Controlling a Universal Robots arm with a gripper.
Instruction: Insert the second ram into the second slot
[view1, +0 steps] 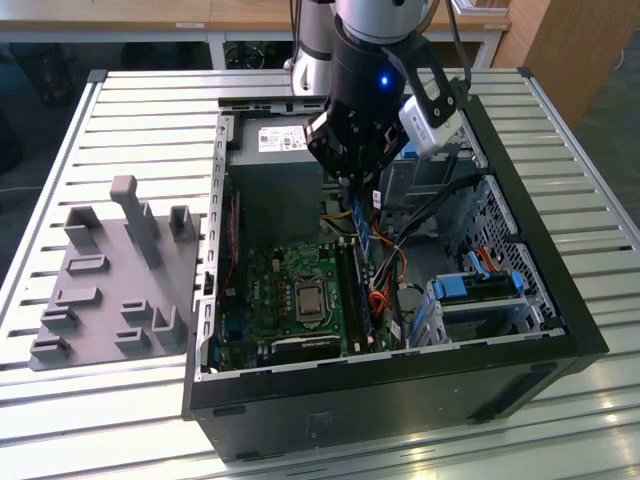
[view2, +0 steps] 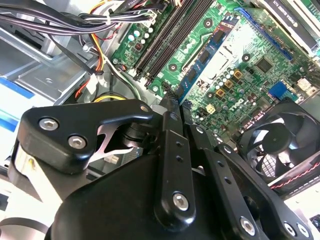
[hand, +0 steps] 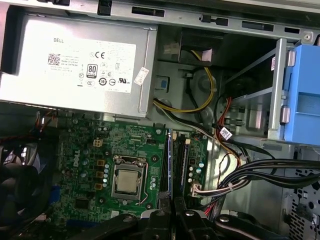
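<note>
On the exterior view's left you've got the grey holder block (view1: 110, 275) on the slatted table (view1: 120, 110), just beside the open computer case (view1: 400, 400). Inside the case the green board (view1: 280, 290) lies flat. The processor socket (view1: 308, 298) is mid-board, with the memory slots (view1: 350, 290) just to its right in the exterior view. The gripper (view1: 352, 185) sits over those slots, jaws clamped on the top end of the blue memory stick (view1: 361, 228). It hangs edge-down, lower end close above the slots; you can't tell whether it touches them. In the second wrist view the blue memory stick (view2: 205, 55) runs out from the fingertips (view2: 169, 112) across the board. Far right, exterior view: blue drive bracket (view1: 475, 288).
</note>
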